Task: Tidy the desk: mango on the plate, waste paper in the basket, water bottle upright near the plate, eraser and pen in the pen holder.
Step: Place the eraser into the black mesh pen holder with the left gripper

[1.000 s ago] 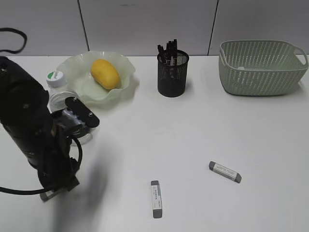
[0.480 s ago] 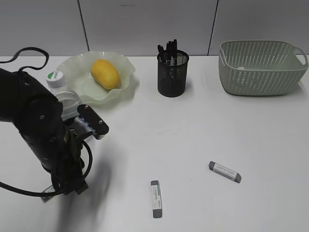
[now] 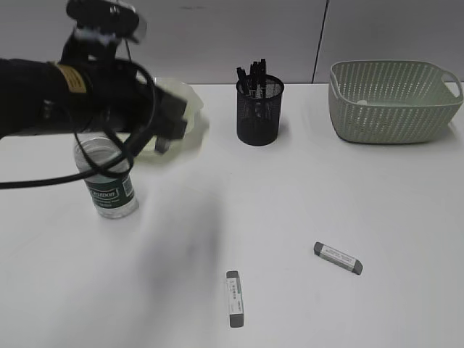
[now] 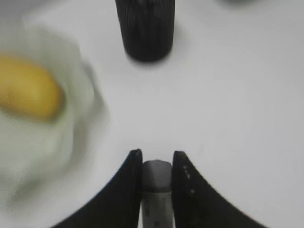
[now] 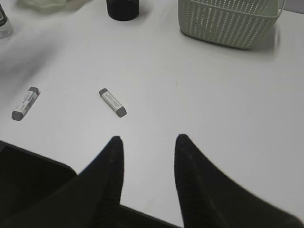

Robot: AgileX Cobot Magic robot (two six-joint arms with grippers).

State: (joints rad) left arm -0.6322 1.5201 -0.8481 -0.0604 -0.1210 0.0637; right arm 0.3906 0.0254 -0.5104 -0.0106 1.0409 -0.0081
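Note:
My left gripper (image 4: 157,156) is shut on a grey-tipped eraser (image 4: 156,173) in a white sleeve. In the exterior view it (image 3: 165,136) hovers, blurred, above the front of the green ruffled plate (image 3: 191,101). The mango (image 4: 27,92) lies in the plate (image 4: 80,102). The black mesh pen holder (image 3: 259,110) with pens stands to the right. The water bottle (image 3: 109,181) stands upright in front of the plate, its cap hidden by my arm. Two more erasers (image 3: 233,297) (image 3: 338,257) lie on the desk (image 3: 304,188). My right gripper (image 5: 147,142) is open and empty above the front of the desk.
The sage-green basket (image 3: 391,101) stands at the back right; I cannot make out the waste paper in it. The right wrist view shows the basket (image 5: 228,19), the pen holder (image 5: 122,8) and both loose erasers (image 5: 24,103) (image 5: 112,102).
My left arm has risen from the front left of the desk and swung up and right over the plate. The bottle now stands in plain sight.

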